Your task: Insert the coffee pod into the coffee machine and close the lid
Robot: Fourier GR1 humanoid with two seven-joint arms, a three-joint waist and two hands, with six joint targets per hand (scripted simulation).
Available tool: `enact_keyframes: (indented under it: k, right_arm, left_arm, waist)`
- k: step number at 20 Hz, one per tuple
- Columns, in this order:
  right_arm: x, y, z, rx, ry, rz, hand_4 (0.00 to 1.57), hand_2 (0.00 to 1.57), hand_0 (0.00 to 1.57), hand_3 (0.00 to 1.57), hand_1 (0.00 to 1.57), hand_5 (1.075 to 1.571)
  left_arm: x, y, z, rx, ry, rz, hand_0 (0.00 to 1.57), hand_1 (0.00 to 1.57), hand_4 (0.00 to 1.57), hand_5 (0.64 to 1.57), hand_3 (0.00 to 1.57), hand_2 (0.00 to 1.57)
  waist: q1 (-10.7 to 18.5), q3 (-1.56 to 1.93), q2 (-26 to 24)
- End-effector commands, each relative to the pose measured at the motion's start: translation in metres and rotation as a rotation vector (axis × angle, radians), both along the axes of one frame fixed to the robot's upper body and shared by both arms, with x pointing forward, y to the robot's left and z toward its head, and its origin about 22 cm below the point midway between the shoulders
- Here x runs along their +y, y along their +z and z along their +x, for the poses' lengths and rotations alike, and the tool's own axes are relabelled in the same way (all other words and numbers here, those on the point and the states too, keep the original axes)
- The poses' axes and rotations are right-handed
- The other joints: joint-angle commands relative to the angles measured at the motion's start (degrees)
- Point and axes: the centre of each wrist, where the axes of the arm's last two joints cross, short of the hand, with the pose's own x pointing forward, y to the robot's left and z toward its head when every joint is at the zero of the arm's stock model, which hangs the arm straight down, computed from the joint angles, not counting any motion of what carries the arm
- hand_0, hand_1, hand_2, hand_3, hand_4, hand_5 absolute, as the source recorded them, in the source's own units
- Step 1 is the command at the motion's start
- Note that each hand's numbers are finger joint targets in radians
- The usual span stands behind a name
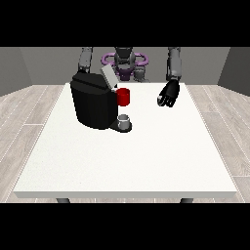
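The coffee machine (93, 103) stands on the table (127, 161), left of centre and toward the far edge; its lid (108, 77) tilts up at the top right; a red thing at the machine (124, 96) sits on its right side; a grey thing (125, 120) rests below that, on the machine's base; the hand at the view's right (168, 94) hangs well apart to the right, above the table.

One coffee machine (93, 103) — one table (127, 161), one hand (168, 94)

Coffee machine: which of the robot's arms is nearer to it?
The arm at the view's left: it drops behind the machine, its hand hidden. The hand at the view's right hangs apart, beyond the red thing.
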Motion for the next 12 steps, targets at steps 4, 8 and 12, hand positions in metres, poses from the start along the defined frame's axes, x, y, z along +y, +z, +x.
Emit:
enact_keyframes:
  k: [4,8,12]
  right_arm:
    - [-0.015,-0.017,-0.001,0.044,-0.068,-0.011,0.0,0.0,0.0,0.0,0.0,1.571]
    - [-0.037,-0.026,-0.007,0.073,-0.042,-0.033,0.0,0.0,0.0,0.0,0.0,1.571]
    - [-0.002,-0.02,0.001,0.047,-0.036,-0.011,0.0,0.0,0.0,0.0,0.0,1.571]
  left_arm:
    - [-0.02,0.029,0.021,-0.013,-0.09,-0.187,1.43,1.43,0.49,1.571,1.35,1.42]
    - [-0.029,0.036,0.025,0.018,-0.093,-0.196,1.42,1.42,0.52,1.571,1.33,1.41]
    - [-0.05,0.06,0.042,0.041,-0.106,-0.185,1.37,1.37,0.5,1.571,1.33,1.38]
  waist:
    - [2.66,0.0,-2.79]
    - [2.74,0.01,-4.77]
    - [1.9,0.01,-4.77]
